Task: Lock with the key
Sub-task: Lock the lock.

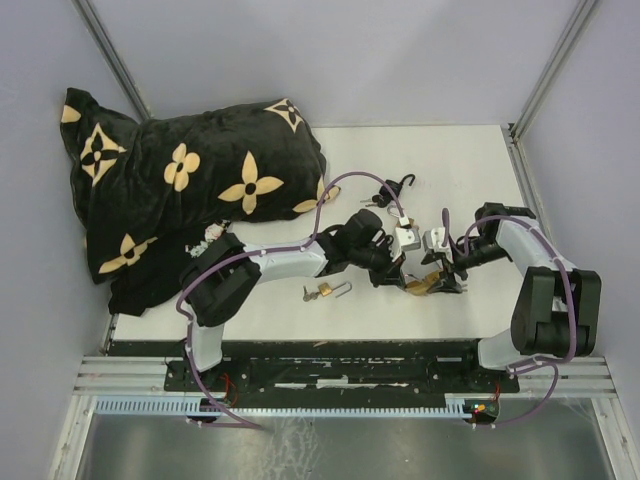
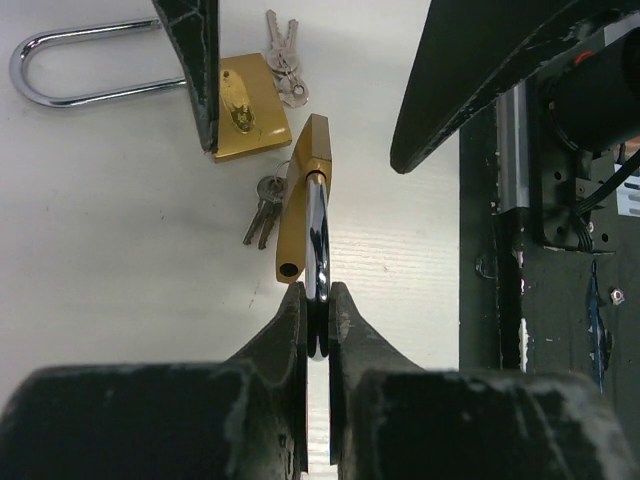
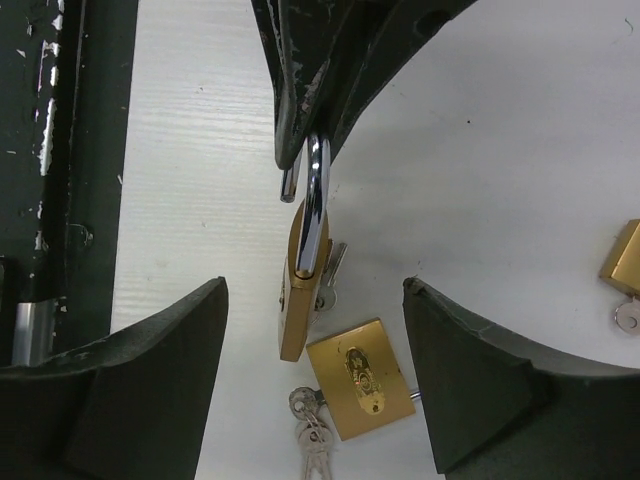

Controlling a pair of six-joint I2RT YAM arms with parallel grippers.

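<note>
While the white table (image 1: 450, 170) bears a second padlock (image 2: 245, 110) lying flat, left gripper (image 2: 318, 300) clenches the brass padlock (image 2: 300, 200) by its shackle (image 2: 317, 235), mid-table, between the right gripper's (image 3: 312, 300) spread, empty jaws. Shackle's free leg sits out of its hole: not yet locked. Keys (image 2: 264, 205) hang by the body; closing and turning remain.

This is a robot lab test cell: a white bench (image 1: 470, 170) boxed in by plain grey walls (image 1: 350, 60) on aluminium posts (image 1: 108, 50). A left arm (image 1: 290, 262) and a right arm (image 1: 545, 300) are bolted to a metal rail (image 1: 340, 375) at its near edge, with purple cables (image 1: 345, 178) looped along them. A flower-print blanket (image 1: 190, 180) lies in one corner.
</note>
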